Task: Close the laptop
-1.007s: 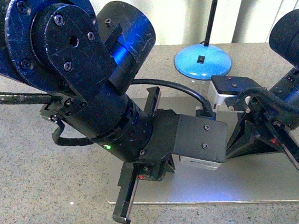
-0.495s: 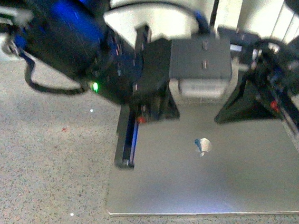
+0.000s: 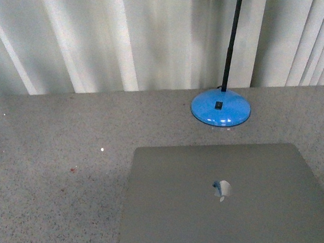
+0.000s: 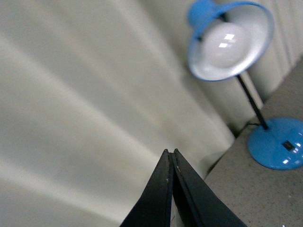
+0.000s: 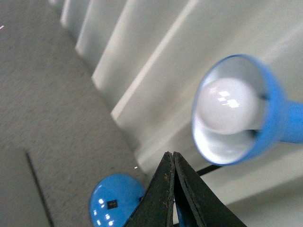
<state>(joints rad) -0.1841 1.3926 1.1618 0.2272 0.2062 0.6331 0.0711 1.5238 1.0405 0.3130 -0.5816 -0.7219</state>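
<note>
Both tools have left the front view. Laptop point(image 3: 227, 207) lies lid shut, flat on the bench point(image 3: 47, 184). Left tool point(image 4: 171, 153) and right tool point(image 5: 170, 155) are each pressed together, empty, raised. Closing appears complete; only parking them likely remains.

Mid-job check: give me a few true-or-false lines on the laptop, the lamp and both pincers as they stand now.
1. The laptop lies shut, with the logo side of its lid facing up. True.
2. The left pincer is open. False: it is shut, tips together.
3. The right pincer rests on the lid. False: it is shut and nothing touches the lid.
4. The blue lamp stands beyond the laptop, apart from it. True.
5. Neither arm shows in the front view. True.
</note>
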